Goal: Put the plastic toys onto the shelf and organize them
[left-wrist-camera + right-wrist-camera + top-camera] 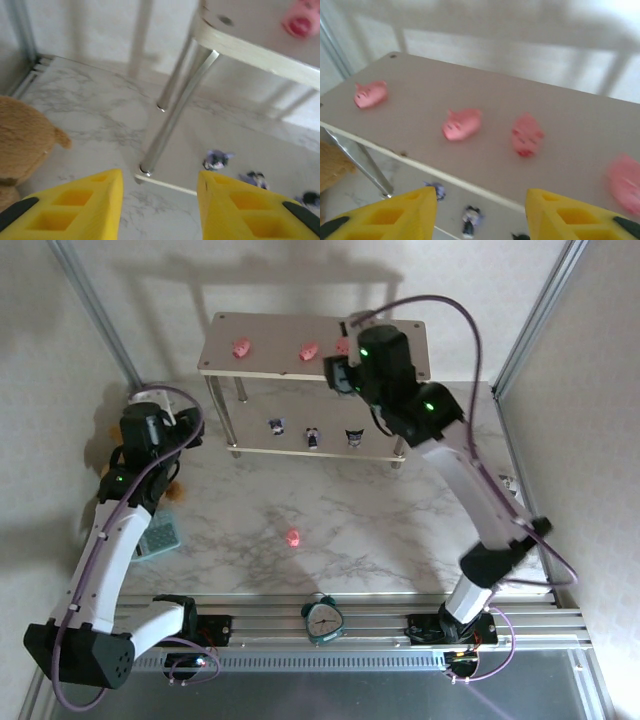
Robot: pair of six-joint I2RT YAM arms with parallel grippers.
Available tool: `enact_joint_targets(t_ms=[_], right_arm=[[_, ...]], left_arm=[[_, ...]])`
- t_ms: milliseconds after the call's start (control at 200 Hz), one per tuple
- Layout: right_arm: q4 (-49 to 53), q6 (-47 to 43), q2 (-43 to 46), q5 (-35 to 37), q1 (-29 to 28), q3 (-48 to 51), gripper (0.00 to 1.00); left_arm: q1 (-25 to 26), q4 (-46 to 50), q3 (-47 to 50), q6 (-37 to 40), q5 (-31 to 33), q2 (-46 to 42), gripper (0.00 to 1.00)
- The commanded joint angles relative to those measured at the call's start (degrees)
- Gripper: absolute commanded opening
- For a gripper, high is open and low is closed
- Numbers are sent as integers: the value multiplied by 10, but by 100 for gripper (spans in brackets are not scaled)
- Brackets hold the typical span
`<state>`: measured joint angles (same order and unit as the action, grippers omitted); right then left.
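Yellow right pincer (480, 212) parted, empty, over shelf (580, 115), left pincer (159, 202) parted, empty

Bystanders on the marble table (400, 530)
Teal alarm clock (323, 620) on the near rail (260, 618); brown teddy bear (22, 135) at the far left

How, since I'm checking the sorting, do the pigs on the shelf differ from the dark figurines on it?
Colour: the pigs are pink, the figurines dark purple and white. Level: the pigs lie on the top board, the figurines on the lower board. Number: four pigs, three figurines. Both are tiny toys set in a row along their board.
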<state>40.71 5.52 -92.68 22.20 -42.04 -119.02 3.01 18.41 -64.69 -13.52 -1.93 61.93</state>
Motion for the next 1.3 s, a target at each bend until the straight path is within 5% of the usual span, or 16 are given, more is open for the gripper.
enact_joint_targets(t_ms=[0,135,330,626,1296], right_arm=[[-23,-6,127,101,-3,102,54],[28,29,241,156,-3,250,59],[41,78,313,140,9,420,62],[-129,117,320,126,82,573,62],[-303,116,255,4,183,622,59]], left_arm=[[-13,-50,50,-12,-7,-17,46],[-16,-113,109,1,-18,-29,49],[-22,-176,134,29,-61,-7,50],[-55,-288,155,53,-155,48,48],[-71,-362,128,114,-206,152,47]])
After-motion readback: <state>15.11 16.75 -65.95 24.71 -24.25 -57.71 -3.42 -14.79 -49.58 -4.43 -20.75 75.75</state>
